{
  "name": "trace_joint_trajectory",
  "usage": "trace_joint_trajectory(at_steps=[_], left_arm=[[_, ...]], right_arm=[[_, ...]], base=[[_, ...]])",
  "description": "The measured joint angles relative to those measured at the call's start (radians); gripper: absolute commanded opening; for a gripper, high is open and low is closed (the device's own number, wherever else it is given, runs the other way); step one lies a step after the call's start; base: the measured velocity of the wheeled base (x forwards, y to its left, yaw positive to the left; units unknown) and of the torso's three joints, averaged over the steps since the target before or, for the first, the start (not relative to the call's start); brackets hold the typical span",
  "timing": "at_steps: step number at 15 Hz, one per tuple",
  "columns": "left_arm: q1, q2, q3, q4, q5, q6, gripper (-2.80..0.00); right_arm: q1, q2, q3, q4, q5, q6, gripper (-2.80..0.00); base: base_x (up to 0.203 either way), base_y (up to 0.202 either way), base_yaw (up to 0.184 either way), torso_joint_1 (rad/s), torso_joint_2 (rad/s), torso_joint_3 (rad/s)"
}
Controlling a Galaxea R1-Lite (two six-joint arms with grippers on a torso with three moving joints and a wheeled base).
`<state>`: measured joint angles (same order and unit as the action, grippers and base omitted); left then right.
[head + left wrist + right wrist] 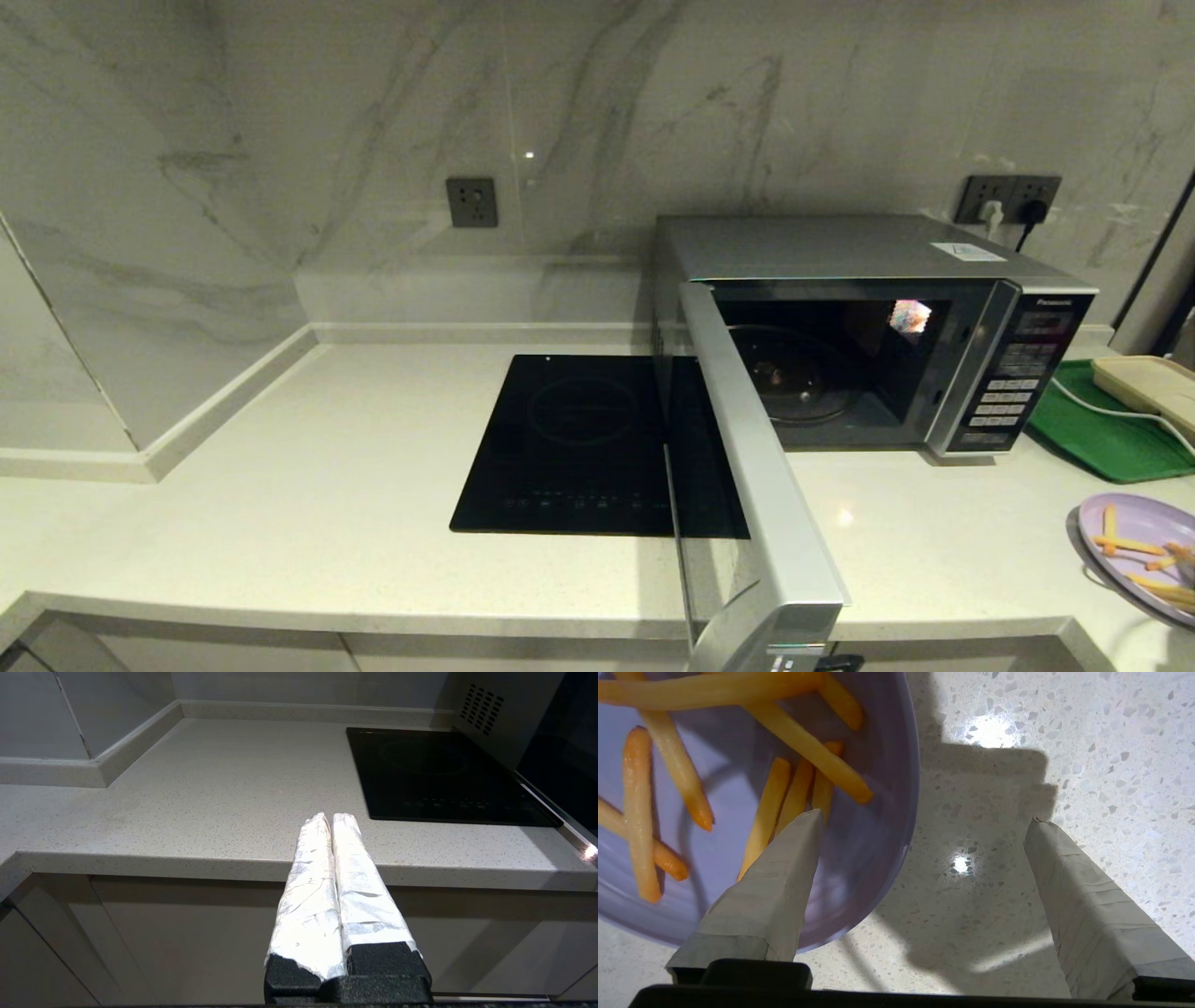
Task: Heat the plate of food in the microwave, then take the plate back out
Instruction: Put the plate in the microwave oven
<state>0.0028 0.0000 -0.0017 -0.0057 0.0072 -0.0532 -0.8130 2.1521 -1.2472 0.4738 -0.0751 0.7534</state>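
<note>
**Plate on the counter, microwave door wide open**

Closest thing to my head cam is the microwave door [761, 523], swung all the way out toward me over the counter's [280, 523] front edge. Behind it the microwave [868, 327] sits against the wall, cavity dark with the glass turntable [794, 383] showing inside, nothing on it as far as I can see. The door partly covers the black cooktop [569, 448] to its left.

My right gripper [924, 826] is spread wide, right above the plate [878, 812]. One finger [784, 877] hangs over the plate's inside by the fries [803, 746], the other [1069, 886] sits outside the rim over bare counter. Can't tell if either one touches anything. The plate rests on the counter at the far right, in front of the green tray [1102, 429] and off to the right of the microwave.

My left gripper [332, 817] is clenched with nothing in it, fingers pressed together, held up in the air off the counter's front edge, left of the cooktop.
</note>
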Motion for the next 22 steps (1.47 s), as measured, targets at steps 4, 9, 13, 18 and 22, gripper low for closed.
trace_joint_trajectory(at_steps=[4,9,13,18,22], left_arm=[[0.000,0.000,0.000,0.000,0.000,0.000,-2.80],[0.000,0.000,0.000,0.000,0.000,0.000,-2.80],[0.000,0.000,0.000,0.000,0.000,0.000,-2.80],[0.000,0.000,0.000,0.000,0.000,0.000,-2.80],[0.000,0.000,0.000,0.000,0.000,0.000,-2.80]], right_arm=[[0.000,0.015,0.001,-0.001,0.000,0.002,0.00],[-0.001,0.025,0.002,-0.021,-0.001,0.002,0.00],[-0.003,0.029,0.009,-0.024,-0.002,0.001,-2.80],[-0.003,0.030,0.020,-0.045,-0.002,0.002,-2.80],[-0.003,0.028,0.023,-0.053,0.001,0.002,-2.80]], base=[[0.000,0.000,0.000,0.000,0.00,0.000],[0.000,0.000,0.000,0.000,0.00,0.000],[0.000,0.000,0.000,0.000,0.00,0.000],[0.000,0.000,0.000,0.000,0.00,0.000],[0.000,0.000,0.000,0.000,0.00,0.000]])
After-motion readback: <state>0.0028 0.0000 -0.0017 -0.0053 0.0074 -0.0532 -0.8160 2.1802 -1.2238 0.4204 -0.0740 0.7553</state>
